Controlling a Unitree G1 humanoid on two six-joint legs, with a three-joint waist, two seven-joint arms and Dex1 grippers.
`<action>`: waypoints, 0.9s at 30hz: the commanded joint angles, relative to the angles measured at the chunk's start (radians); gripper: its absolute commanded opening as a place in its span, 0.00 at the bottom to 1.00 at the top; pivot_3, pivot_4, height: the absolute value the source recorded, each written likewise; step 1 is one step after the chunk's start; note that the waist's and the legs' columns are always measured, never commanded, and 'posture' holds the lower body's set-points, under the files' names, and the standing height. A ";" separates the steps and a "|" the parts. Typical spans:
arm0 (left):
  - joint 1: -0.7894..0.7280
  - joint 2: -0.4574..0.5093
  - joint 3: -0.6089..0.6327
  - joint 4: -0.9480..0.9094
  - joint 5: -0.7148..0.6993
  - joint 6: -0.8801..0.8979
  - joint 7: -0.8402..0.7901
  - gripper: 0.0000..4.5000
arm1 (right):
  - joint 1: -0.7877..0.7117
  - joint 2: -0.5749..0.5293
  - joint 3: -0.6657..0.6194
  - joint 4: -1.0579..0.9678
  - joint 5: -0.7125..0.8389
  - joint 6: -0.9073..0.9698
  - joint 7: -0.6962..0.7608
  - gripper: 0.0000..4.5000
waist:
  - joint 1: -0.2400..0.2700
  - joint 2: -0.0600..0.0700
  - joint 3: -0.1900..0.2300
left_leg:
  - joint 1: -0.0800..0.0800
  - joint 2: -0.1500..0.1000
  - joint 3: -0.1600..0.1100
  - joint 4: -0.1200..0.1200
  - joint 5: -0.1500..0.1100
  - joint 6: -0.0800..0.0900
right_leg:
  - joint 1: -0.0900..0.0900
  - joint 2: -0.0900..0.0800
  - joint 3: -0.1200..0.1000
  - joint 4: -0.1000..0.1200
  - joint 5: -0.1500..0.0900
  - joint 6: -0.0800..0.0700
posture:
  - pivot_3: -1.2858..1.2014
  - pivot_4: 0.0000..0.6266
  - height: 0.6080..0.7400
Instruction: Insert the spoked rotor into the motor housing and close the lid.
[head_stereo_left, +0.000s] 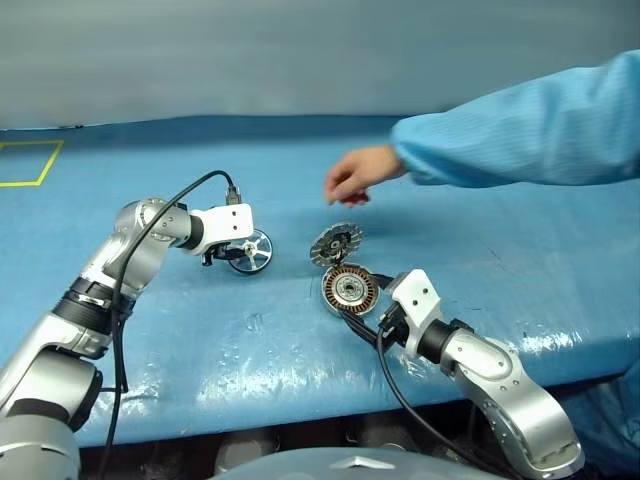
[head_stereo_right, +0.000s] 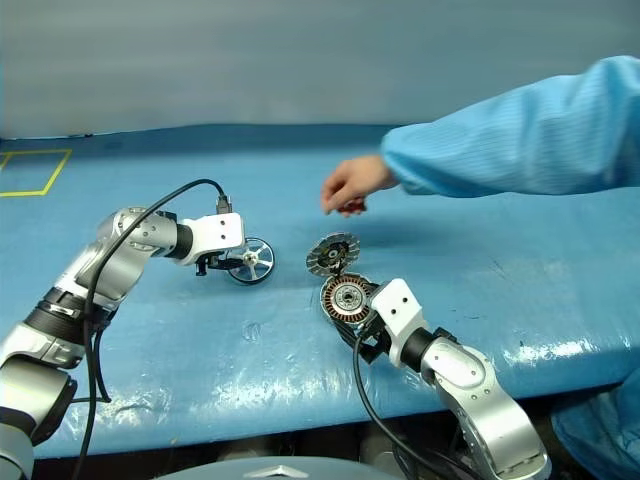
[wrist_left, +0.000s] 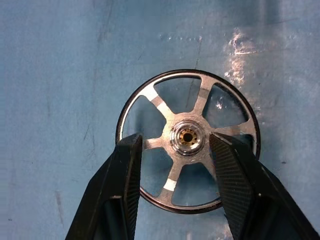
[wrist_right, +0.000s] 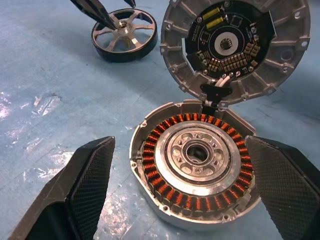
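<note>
the shiny silver metal spoked rotor (wrist_left: 187, 140) lies on a glossy, wrinkled blue plastic-covered counter (head_stereo_left: 250, 340); beside it, the round metal motor housing (wrist_right: 195, 165) shows copper windings.

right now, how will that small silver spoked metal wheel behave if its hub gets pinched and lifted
The small silver spoked metal wheel looks rigid and probably light, given its open gaps. The left gripper straddles its polished hub, which may slip. It lies flat, so rolling seems unlikely unless tipped on edge.

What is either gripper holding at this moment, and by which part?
The left gripper has its fingers through the gaps of the spoked rotor, either side of its hub; a firm grip cannot be told. The right gripper straddles the motor housing, open and apart.
</note>
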 joint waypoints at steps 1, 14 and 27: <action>-0.018 0.000 0.010 0.009 0.024 -0.048 -0.009 0.50 | -0.001 0.004 -0.014 -0.037 -0.007 -0.025 -0.009 0.98 | 0.000 0.000 0.000 | 0.000 0.000 0.000 0.000 0.000 0.000 | 0.000 0.000 0.000 0.000 0.000 0.000 | 0.52 0.24 1.00; 0.016 -0.001 0.053 -0.019 0.006 -0.058 -0.014 0.50 | -0.030 -0.006 -0.013 -0.013 -0.006 -0.024 0.006 0.98 | -0.001 0.000 0.000 | 0.000 0.000 0.000 0.000 0.000 0.000 | 0.000 0.000 0.000 0.000 0.000 0.000 | 0.52 0.24 1.00; 0.047 -0.002 0.078 -0.032 -0.009 -0.057 -0.019 0.50 | -0.046 -0.012 -0.016 -0.002 -0.003 -0.024 0.020 0.98 | -0.001 0.000 0.000 | 0.000 0.000 0.000 0.001 0.000 0.000 | 0.000 0.000 0.000 0.000 0.004 0.004 | 0.52 0.24 1.00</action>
